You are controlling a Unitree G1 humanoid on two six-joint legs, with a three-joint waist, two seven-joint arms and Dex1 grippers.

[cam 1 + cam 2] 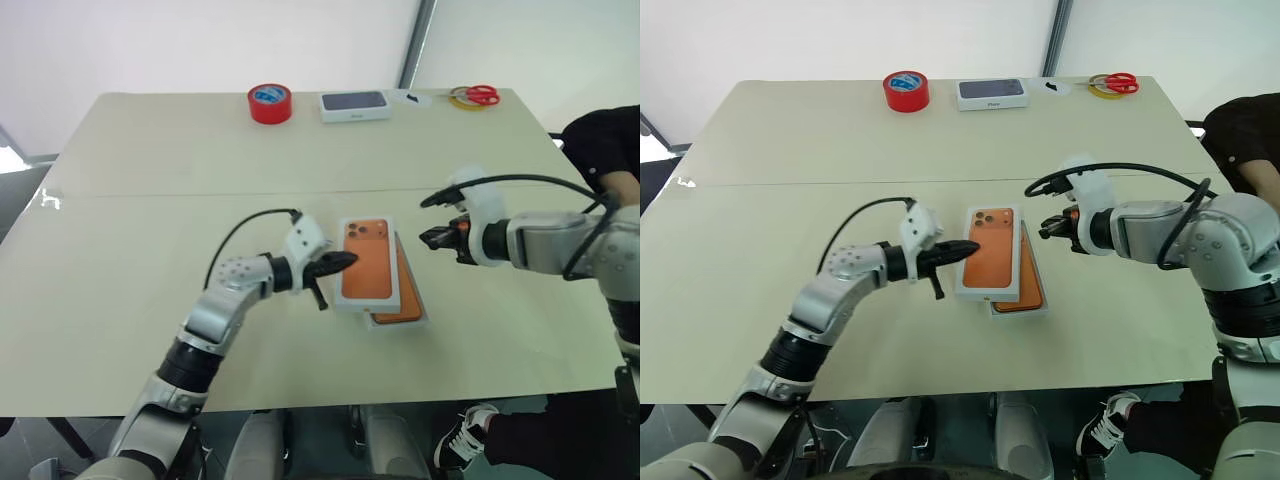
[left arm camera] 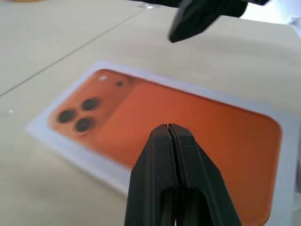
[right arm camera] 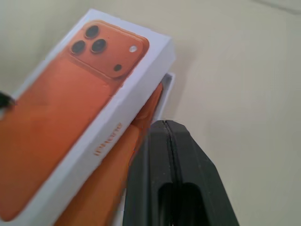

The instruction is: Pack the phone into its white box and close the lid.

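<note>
While the white rectangular lid [image 1: 368, 262] with an orange phone printed on its top lies askew over the shallow white cardboard box base [image 1: 420, 318], it does not sit square on it: its near end is shifted to the left, so the near right part of the base shows. Inside that exposed part lies the orange smartphone [image 1: 408, 292], partly covered by the lid. All three sit near the middle of the pale beige table [image 1: 150, 200].

On the left of the lid, the left end effector [image 1: 348, 261] has its two black fingers pressed together, empty, with the tips at the lid's left edge. On the right, just apart from the lid, the right end effector [image 1: 427, 239] is likewise closed on nothing.

Along the far edge of the table stand a red roll of tape [image 1: 270, 103], a white box with a dark phone picture [image 1: 354, 104] and red-handled scissors [image 1: 480, 94].
</note>
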